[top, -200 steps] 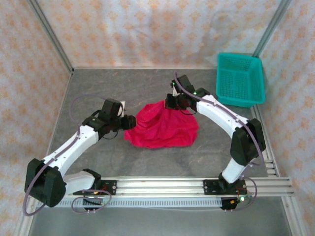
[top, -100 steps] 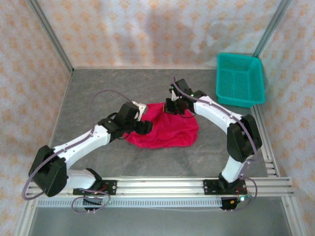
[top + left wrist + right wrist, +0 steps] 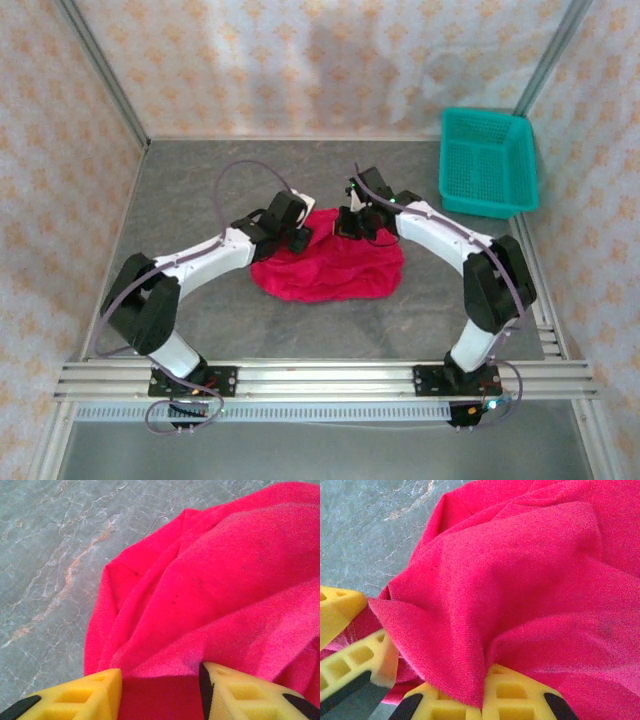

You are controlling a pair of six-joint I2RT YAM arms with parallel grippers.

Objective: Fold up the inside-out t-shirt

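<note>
While the right gripper point(image 3: 346, 223) pinches the rumpled crimson t-shirt point(image 3: 330, 270), the left gripper point(image 3: 305, 238) seemingly gapes.

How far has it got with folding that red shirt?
Nothing looks folded: the t-shirt lies in a crumpled heap on the table. In hand: the right claw pinches a bunch of cloth, the left claw stands open over its edge. Left: spreading it flat and every fold.

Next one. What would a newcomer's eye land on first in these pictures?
The crumpled crimson-red cloth t-shirt heaped mid-table stands out against the grey marbled table. Both arms meet at its far edge: the right tool is shut on a bunched fold, and the left tool stands open over the cloth. A teal plastic mesh basket sits in the far right corner.
</note>
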